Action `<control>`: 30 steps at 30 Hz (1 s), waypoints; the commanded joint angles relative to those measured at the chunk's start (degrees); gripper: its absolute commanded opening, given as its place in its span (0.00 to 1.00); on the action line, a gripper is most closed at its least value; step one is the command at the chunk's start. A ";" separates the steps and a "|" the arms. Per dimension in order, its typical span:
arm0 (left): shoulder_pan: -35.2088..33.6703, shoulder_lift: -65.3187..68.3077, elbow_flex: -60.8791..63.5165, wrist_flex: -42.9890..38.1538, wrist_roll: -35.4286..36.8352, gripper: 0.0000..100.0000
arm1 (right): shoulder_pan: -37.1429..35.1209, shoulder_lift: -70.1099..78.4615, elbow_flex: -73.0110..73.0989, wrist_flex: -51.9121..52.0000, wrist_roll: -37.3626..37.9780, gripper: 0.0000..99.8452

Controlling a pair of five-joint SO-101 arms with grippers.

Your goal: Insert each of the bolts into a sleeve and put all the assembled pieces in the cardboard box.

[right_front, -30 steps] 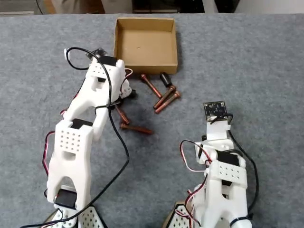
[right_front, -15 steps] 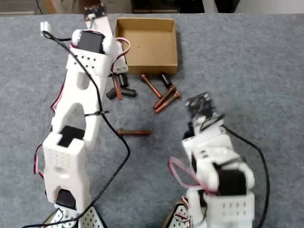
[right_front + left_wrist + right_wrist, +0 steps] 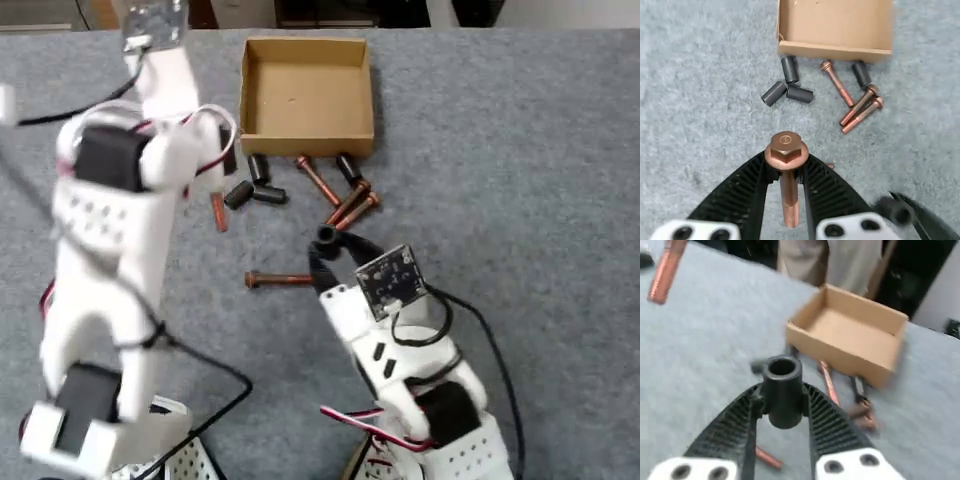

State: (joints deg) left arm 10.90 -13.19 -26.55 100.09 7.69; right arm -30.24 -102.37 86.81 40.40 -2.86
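Note:
My left gripper (image 3: 787,180) is shut on a copper bolt (image 3: 786,165), which hangs head up above the carpet. From above, that bolt (image 3: 218,211) shows left of three loose black sleeves (image 3: 256,186). My right gripper (image 3: 783,405) is shut on a black sleeve (image 3: 782,387) with its bore facing up; this sleeve (image 3: 326,236) is over the table's middle. The cardboard box (image 3: 307,85) stands empty at the far edge. A fourth sleeve (image 3: 347,166) and three bolts (image 3: 345,203) lie just in front of it. One more bolt (image 3: 280,279) lies flat nearer the arms.
Grey carpet covers the table, with open room to the right of the box and the bolts. The left arm's black cable (image 3: 190,350) trails across the carpet near its base. The held bolt (image 3: 667,270) hangs in the right wrist view's corner.
The left arm has lifted a bolt off the carpet and drawn back to the left. The right arm has swung left towards the table's middle with the sleeve.

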 commanded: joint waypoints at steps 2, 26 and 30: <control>-0.62 -10.07 2.81 0.18 -2.99 0.02 | -3.03 -4.44 8.48 -15.12 -4.04 0.02; 16.88 -55.96 75.52 -59.87 -14.77 0.02 | -5.67 -5.32 10.07 -13.36 -4.57 0.02; 17.41 -55.08 74.55 -60.40 -14.86 0.02 | -7.25 -5.32 10.07 -12.66 -9.05 0.02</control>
State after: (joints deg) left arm 27.25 -67.43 49.32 41.63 -6.81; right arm -36.04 -103.60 97.01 27.47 -9.27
